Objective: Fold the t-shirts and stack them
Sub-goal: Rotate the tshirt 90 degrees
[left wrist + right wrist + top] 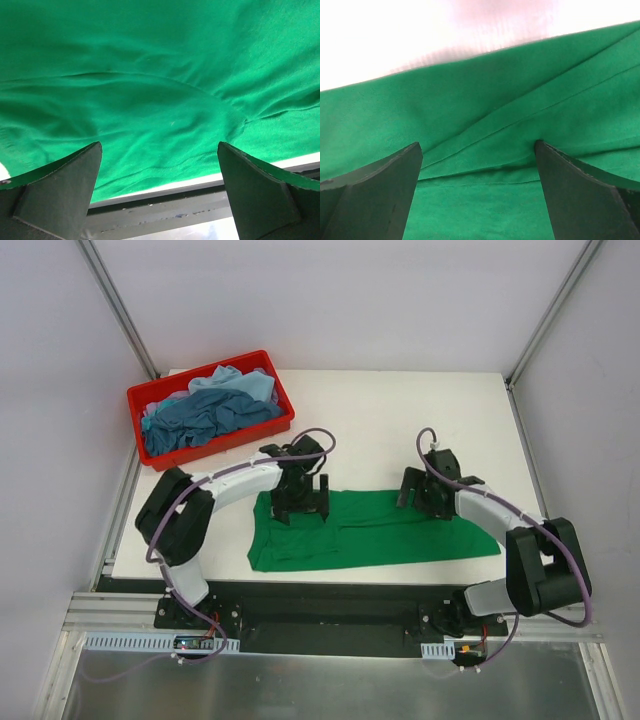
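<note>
Left hand (159, 145) and right hand (479, 145) gape empty over the green t-shirt (380, 530), seemingly part-folded; teal and pale blue t-shirts (205, 420) lie unfolded in the red bin (195, 372).

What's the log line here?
bright green fabric t-shirt: part-folded; left jaws: open over it; right jaws: open over it; blue t-shirts: in red plastic bin

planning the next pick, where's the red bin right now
In the top view the red bin sits at the far left corner of the table, holding the blue t-shirts, just beyond the left gripper and the green t-shirt.
</note>
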`<state>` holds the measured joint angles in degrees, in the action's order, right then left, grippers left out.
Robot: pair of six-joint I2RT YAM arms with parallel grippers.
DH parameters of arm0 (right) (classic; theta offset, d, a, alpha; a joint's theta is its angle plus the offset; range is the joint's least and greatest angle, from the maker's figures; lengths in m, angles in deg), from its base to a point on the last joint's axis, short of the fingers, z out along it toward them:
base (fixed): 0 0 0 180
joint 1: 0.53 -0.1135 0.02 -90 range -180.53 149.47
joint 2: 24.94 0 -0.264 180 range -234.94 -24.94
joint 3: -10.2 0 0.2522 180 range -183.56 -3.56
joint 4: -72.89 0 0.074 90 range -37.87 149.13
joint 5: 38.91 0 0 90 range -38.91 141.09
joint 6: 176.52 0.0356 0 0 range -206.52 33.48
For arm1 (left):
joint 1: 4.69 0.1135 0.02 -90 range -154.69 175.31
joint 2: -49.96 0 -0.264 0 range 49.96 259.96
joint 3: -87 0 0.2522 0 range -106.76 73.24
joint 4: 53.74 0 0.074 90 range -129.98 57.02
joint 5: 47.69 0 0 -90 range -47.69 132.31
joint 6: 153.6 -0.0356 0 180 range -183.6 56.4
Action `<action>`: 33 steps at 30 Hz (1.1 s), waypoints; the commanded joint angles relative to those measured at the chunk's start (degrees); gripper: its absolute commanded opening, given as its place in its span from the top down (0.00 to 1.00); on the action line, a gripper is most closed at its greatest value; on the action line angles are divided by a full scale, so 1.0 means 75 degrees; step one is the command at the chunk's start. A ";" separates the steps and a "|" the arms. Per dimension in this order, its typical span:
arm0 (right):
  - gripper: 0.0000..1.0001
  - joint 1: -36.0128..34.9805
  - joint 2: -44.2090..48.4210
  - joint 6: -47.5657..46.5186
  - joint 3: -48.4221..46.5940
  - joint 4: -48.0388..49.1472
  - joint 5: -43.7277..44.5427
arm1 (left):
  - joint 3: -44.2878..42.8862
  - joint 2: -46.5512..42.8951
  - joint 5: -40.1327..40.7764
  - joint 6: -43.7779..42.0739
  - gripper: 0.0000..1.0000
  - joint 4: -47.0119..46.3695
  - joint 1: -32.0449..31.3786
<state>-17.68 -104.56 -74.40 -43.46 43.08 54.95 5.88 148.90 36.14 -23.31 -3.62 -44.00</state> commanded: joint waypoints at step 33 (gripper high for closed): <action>0.04 -0.1921 0.2579 -0.0655 -0.0339 -0.1704 -0.1769 | -0.7631 0.4275 -0.2002 -0.0731 0.01 -0.2459 0.0999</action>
<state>-33.42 -81.98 -76.94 -40.47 31.87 33.58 -61.06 196.85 18.87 -23.13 -21.81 -35.50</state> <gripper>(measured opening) 0.963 0.990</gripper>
